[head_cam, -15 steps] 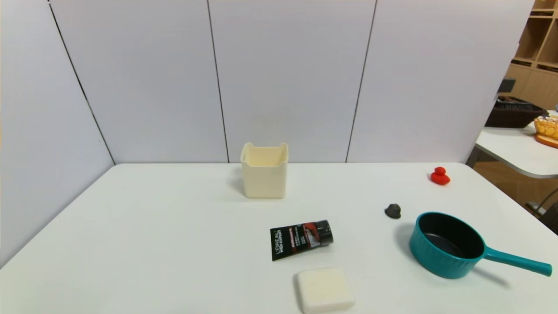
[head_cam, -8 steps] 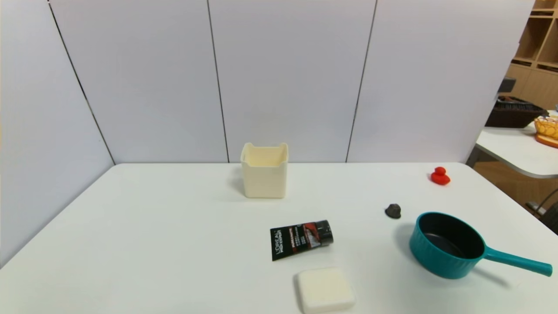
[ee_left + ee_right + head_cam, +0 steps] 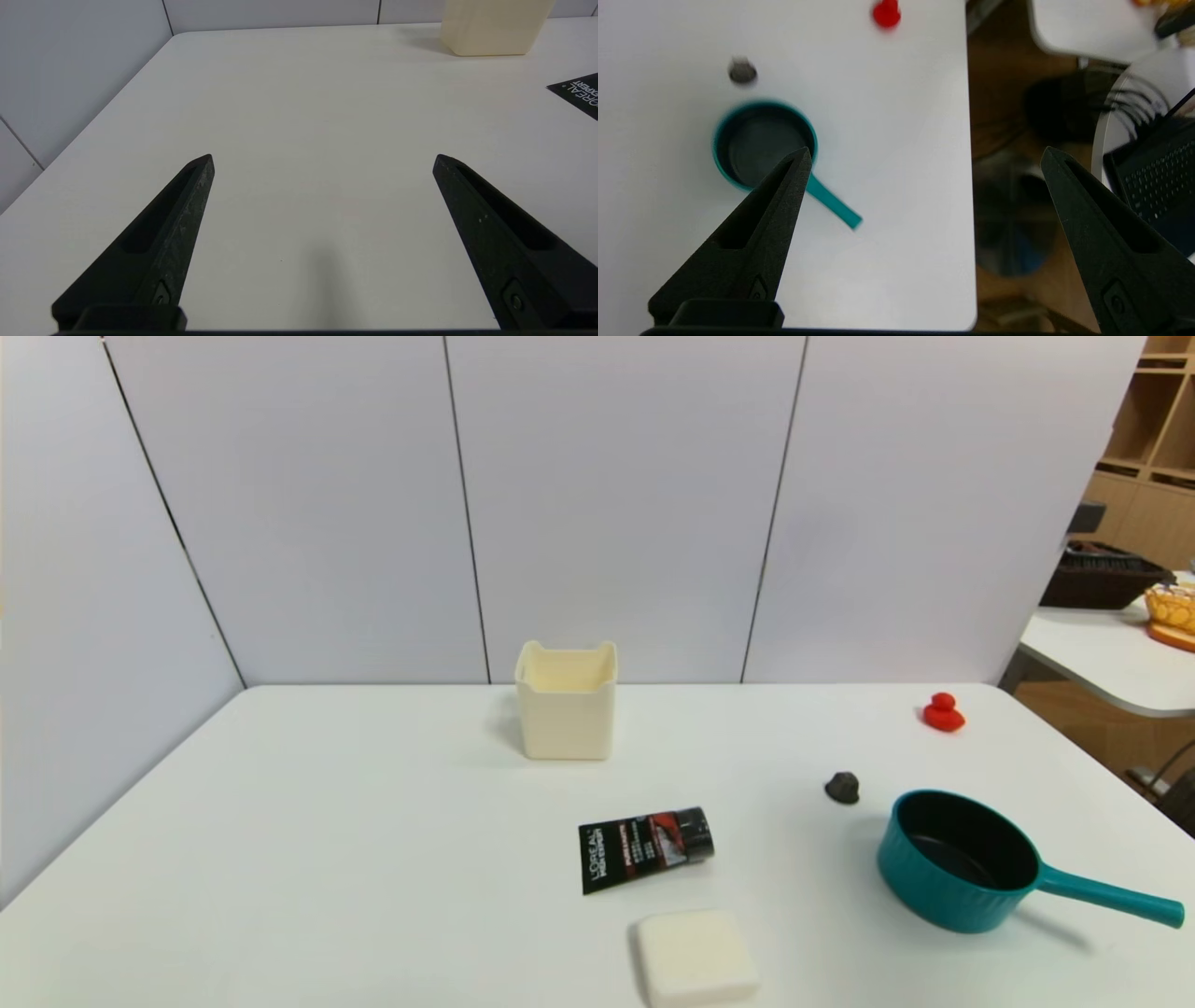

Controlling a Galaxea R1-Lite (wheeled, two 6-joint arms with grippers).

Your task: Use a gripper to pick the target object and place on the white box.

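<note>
The teal saucepan (image 3: 957,861) is sitting empty, well right of the empty white box (image 3: 566,701); the right gripper (image 3: 924,158) is hovering to the right of the saucepan, jaws wide.

Tube (image 3: 577,88) cut off; saucepan (image 3: 764,144) blurred.

The smooth matt white bench (image 3: 373,821) carries a glossy teal ribbed saucepan (image 3: 952,863), a matt cream plastic box (image 3: 566,709) and a shiny black plastic tube (image 3: 644,847).
</note>
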